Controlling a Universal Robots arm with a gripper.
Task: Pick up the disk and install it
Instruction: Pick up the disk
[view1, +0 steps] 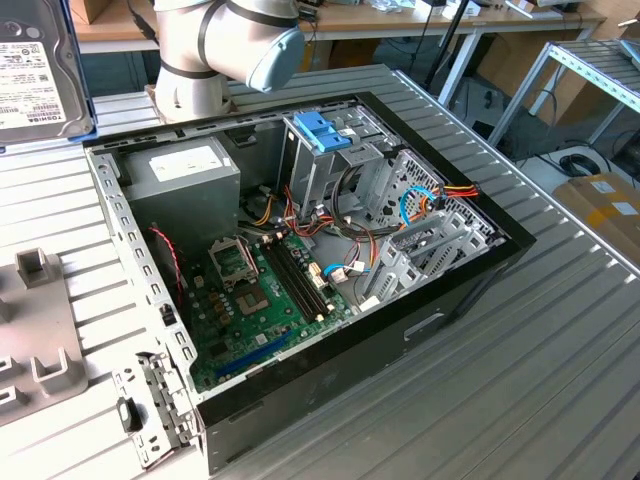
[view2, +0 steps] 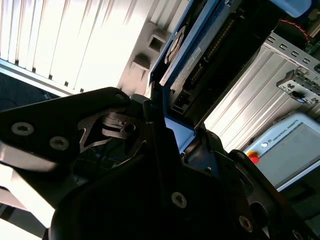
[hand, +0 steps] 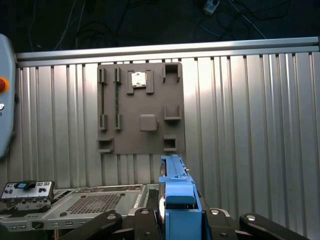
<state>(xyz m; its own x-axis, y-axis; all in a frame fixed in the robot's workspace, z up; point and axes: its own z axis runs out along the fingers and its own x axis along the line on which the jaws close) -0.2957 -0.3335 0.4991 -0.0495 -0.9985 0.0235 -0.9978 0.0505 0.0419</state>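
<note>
Disk: the disk (view1: 30, 75) is held up off the table (view1: 520, 400), label showing, at ten o'clock of the open computer case (view1: 470, 290) in the exterior view.
Pincer: my pincer (hand: 178, 224) is clamped on the disk's blue edge (seen end-on in the first wrist view), a finger on each side.
Beyond: the ribbed table and a grey holder plate (hand: 140, 107) lie past it.
Arm: my arm (view1: 230, 40) rises at eleven o'clock of the case.

Cleanly readable: "TOSHIBA" on the disk, below its white label. White label (view1: 28, 80) on the disk (view1: 72, 60): dense black print, too fine to make out. White sticker (view1: 185, 160) on power-supply box (view1: 185, 208): print unresolved. Pendant (view2: 300, 150): small grey lettering beside red button (view2: 253, 158).
</note>
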